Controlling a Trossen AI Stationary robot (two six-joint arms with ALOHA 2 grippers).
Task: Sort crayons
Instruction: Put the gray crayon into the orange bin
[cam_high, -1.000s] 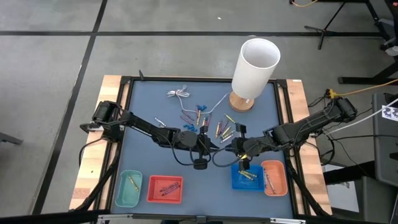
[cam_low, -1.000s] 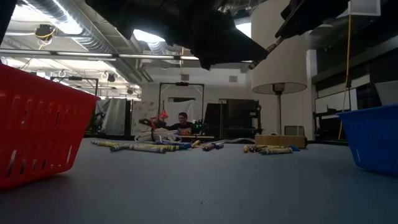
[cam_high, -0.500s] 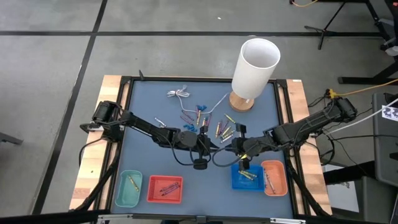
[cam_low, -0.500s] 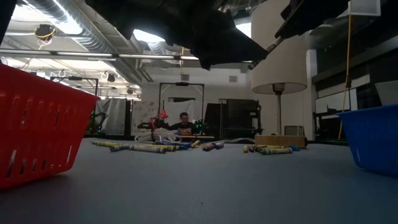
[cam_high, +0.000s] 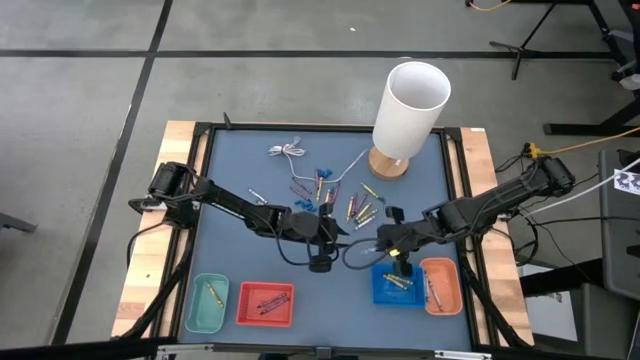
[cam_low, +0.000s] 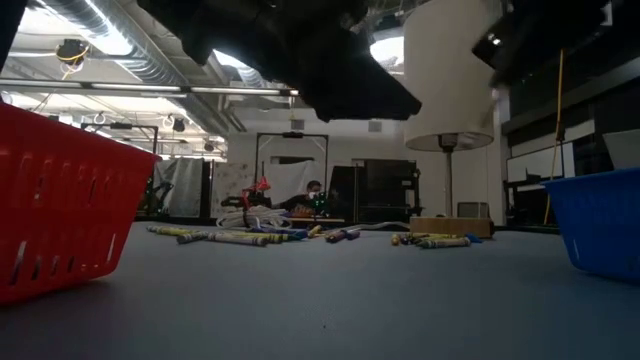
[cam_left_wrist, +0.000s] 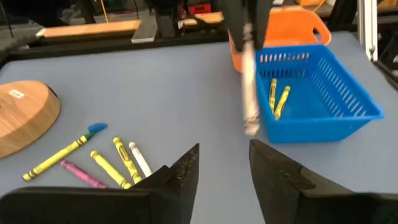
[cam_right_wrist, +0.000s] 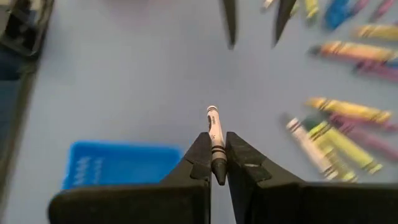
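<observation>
While both arms reach in toward the middle of the grey table (cam_high: 240, 160), we note the right gripper (cam_right_wrist: 217, 167) clamped on a grey-white crayon (cam_right_wrist: 214, 134), the stick standing up between its two fingers; from above this gripper (cam_high: 392, 242) sits just beside the blue basket (cam_high: 383, 291). We see the left gripper (cam_left_wrist: 224, 167) with its jaws apart and nothing between them, hanging over bare table near the centre (cam_high: 326, 232). In the left wrist view the held crayon (cam_left_wrist: 249, 102) shows as a blurred pale stick next to the blue basket (cam_left_wrist: 348, 99), which holds two yellow crayons (cam_left_wrist: 278, 99). We count loose crayons (cam_high: 360, 208) scattered on the table between the grippers and the wooden base (cam_high: 388, 163) of the white lamp (cam_high: 411, 108); yellow, pink and white ones (cam_left_wrist: 102, 160) lie close together. Along the near edge stand a green basket (cam_high: 195, 310) with one yellow crayon, a red basket (cam_high: 245, 295) with a few crayons we cannot tell apart, the blue basket, and an orange basket (cam_high: 450, 275). A white cable (cam_high: 288, 151) lies toward the far side, well apart from both grippers
</observation>
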